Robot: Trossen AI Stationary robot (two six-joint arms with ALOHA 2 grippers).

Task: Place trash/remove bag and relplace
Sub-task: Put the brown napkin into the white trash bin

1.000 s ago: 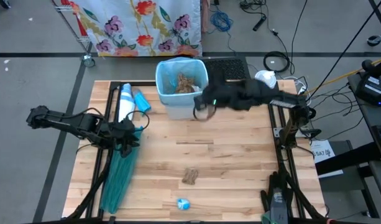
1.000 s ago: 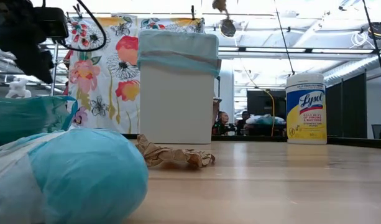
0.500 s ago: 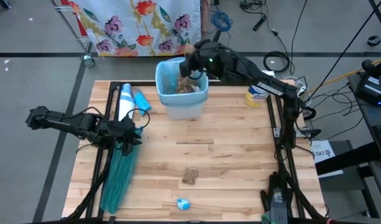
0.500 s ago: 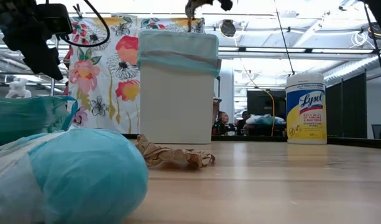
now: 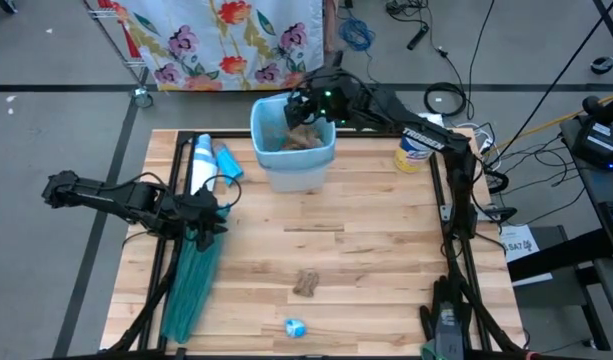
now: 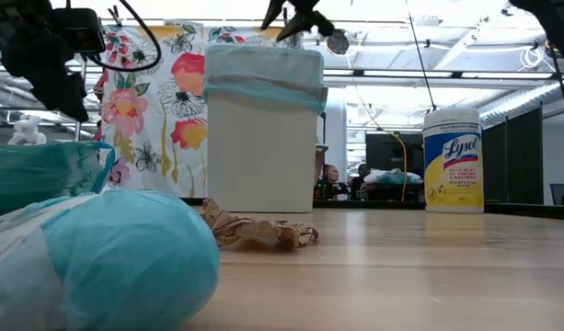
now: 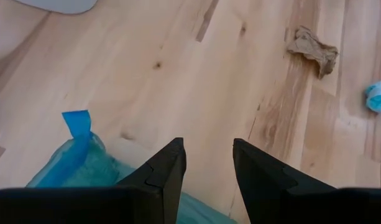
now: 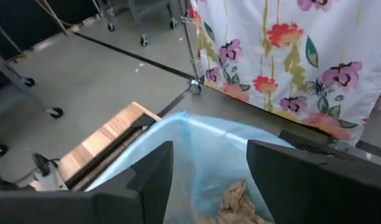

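Observation:
A white bin (image 5: pixel 294 165) with the pale-blue bag (image 8: pixel 196 143) lining it stands at the table's far edge, with brown trash (image 8: pixel 240 199) lying inside. My right gripper (image 8: pixel 209 180) hovers open over the bin's far right rim (image 5: pixel 302 106), nothing between its fingers. A brown paper scrap (image 5: pixel 306 283) and a small blue wad (image 5: pixel 295 327) lie on the near table. My left gripper (image 7: pixel 209 168) stands open just above the top end of the teal-green bag (image 5: pixel 191 280), which lies flat along the left side.
A Lysol wipes canister (image 5: pixel 413 153) stands right of the bin. Blue and white rolled items (image 5: pixel 211 165) lie left of the bin. A flowered cloth (image 5: pixel 226 40) hangs beyond the far edge. Bare wood (image 5: pixel 366 250) lies at the centre and right.
My right gripper, carrying a brown scrap, has swung from the bin's near right side up toward the far edge until it stood over the bin. There it has opened, and the scrap is gone from its fingers.

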